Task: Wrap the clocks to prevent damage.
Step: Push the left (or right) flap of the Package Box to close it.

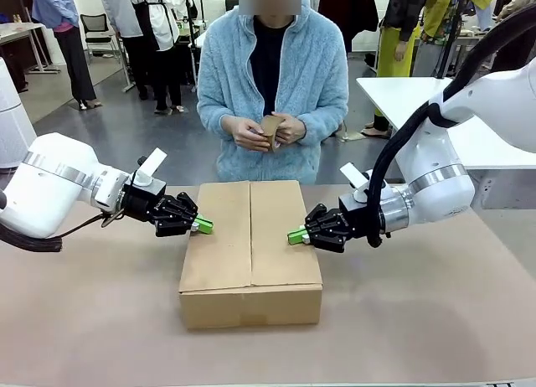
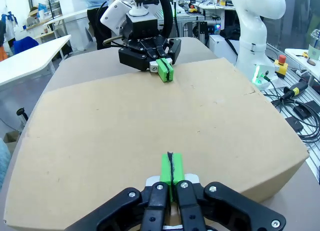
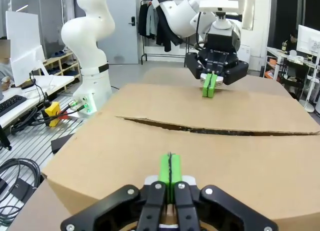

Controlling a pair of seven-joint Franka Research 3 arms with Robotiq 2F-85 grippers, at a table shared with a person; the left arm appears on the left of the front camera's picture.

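Note:
A closed cardboard box point(image 1: 251, 253) lies in the middle of the table, its two top flaps meeting at a seam. My left gripper point(image 1: 203, 225) is shut, its green pads resting on the box's left top edge. Shut as well, my right gripper point(image 1: 296, 235) rests on the right top edge. In the left wrist view my left gripper point(image 2: 171, 168) lies on the flap point(image 2: 125, 126), facing my right gripper point(image 2: 164, 70). Seen from the right wrist, my right gripper point(image 3: 170, 168) faces my left gripper point(image 3: 210, 85) across the seam point(image 3: 200, 130). The clocks are out of view.
A person stands at the far side holding a brown tape roll point(image 1: 270, 127) in both hands. The brown table point(image 1: 84, 303) has free room on both sides of the box. A white table point(image 1: 402, 94) stands back right. Cables point(image 2: 300, 111) lie beside the table.

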